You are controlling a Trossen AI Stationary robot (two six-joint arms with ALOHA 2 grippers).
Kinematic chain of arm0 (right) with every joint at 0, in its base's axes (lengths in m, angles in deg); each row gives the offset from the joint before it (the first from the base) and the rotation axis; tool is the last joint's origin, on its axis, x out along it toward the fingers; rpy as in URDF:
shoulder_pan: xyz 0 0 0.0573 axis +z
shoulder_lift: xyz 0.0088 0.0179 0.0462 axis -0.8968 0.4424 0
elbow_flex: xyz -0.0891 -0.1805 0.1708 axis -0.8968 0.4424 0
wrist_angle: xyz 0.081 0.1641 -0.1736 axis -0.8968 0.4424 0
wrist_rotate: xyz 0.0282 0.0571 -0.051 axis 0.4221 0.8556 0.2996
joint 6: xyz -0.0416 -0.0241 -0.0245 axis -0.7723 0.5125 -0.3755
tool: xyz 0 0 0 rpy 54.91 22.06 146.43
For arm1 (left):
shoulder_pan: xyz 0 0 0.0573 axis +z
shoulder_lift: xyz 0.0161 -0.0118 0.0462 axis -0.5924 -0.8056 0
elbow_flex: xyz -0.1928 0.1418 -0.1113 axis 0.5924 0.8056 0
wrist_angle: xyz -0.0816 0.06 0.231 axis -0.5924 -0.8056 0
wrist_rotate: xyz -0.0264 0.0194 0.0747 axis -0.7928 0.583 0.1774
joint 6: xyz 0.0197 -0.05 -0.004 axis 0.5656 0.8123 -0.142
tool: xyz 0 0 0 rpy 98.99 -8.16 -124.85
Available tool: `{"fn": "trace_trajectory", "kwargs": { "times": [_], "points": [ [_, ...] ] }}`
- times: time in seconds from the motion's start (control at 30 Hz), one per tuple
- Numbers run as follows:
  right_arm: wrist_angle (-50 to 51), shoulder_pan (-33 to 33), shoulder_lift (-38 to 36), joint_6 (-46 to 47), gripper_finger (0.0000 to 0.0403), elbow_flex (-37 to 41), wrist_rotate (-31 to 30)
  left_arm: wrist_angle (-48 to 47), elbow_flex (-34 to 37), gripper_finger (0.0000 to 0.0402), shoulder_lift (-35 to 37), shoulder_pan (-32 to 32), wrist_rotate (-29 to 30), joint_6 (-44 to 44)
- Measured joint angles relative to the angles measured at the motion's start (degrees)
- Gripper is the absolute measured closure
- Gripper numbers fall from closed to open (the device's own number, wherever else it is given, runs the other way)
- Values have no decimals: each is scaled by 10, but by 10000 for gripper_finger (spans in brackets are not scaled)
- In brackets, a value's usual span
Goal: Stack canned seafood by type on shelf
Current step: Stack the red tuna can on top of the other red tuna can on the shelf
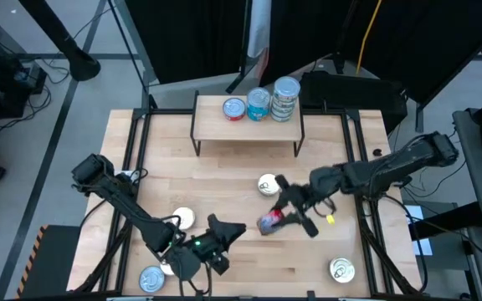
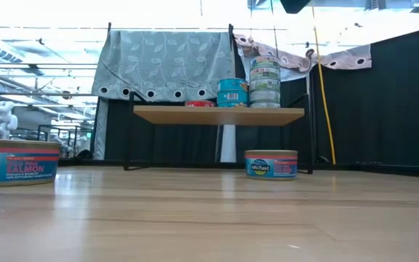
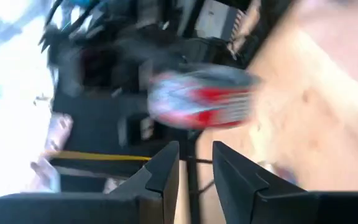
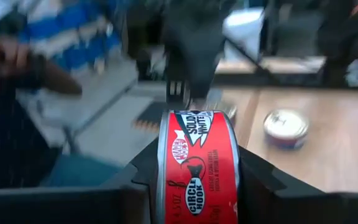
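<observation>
A red-sided tin [image 4: 197,165] is clamped on edge between the fingers of the right gripper [image 1: 284,216], its printed red wall facing the right wrist camera and a dark finger [image 4: 257,180] pressed against each flat face. From above, the same tin [image 1: 271,221] is seen held over the middle of the table [image 1: 224,180], right of centre. The left gripper [image 1: 234,230] is pointed toward it from the near left, and in the left wrist view the red tin [image 3: 201,99] is seen just beyond the two dark fingers [image 3: 163,171], which are narrowly parted with nothing between them.

On the shelf [image 1: 212,127], at the far side of the table, a single red-sided tin [image 1: 234,108] is set at the left, a short blue stack [image 1: 258,104] beside it, and a taller pale stack [image 1: 285,99] at the right; the three are lined up close together.

Loose tins are scattered on the tabletop: one [image 1: 267,185] just left of the right arm [image 1: 375,171], one [image 1: 182,218] beside the left arm [image 1: 124,196], one [image 1: 150,278] at the near left corner, and one [image 1: 341,269] at the near right. In the low view, a blue-labelled tin [image 2: 270,164] is seen under the shelf's right end, and a larger-looming salmon tin [image 2: 17,162] at the left edge.
</observation>
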Motion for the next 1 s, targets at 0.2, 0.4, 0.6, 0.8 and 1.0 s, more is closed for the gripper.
{"fn": "trace_trajectory", "kwargs": {
  "times": [0.2, 0.4, 0.6, 0.8, 1.0],
  "points": [
    [-50, -48, -28, 95, 271, 0, -17, 19, 0, 303, 0, -2, -30, -235],
    [-111, -88, -30, 167, 272, 0, -11, 19, -20, 303, 0, 29, -67, -364],
    [-115, -115, -45, 194, 272, 0, -10, -3, -29, 303, 16, 83, -67, -409],
    [-101, -147, -88, 200, 272, 0, -8, -32, -31, 271, 68, 112, -104, -428],
    [-91, -189, -122, 196, 272, 0, -9, -19, -33, 183, 116, 152, -169, -458]
  ]
}}
